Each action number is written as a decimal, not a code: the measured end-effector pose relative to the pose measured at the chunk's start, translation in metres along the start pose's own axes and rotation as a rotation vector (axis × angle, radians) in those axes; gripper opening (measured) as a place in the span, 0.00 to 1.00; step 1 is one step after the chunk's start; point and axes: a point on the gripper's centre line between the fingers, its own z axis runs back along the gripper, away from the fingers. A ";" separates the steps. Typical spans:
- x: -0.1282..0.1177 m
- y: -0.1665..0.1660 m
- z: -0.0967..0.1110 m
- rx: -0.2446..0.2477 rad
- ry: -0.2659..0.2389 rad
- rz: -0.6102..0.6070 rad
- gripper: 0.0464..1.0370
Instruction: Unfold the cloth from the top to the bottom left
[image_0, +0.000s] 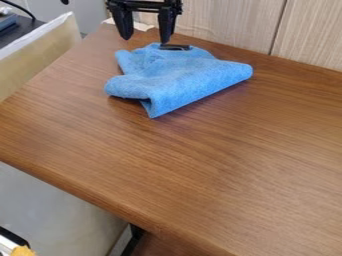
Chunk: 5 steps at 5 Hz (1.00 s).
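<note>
Fingers apart, the black two-finger gripper (145, 40) hangs near the wood-grain tabletop's (200, 175) eleven o'clock, the rumpled blue cloth (177, 80) lying toward five o'clock from it, its long near edge slanting eight-to-two.

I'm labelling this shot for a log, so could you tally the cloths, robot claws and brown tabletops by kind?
Blue cloth: 1
Black claw: 1
Brown tabletop: 1
Total: 3
</note>
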 end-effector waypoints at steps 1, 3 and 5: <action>-0.003 0.000 -0.014 -0.003 0.040 0.001 0.96; -0.023 0.032 -0.031 0.004 0.096 0.056 0.96; -0.037 0.043 -0.047 0.041 0.140 0.040 0.96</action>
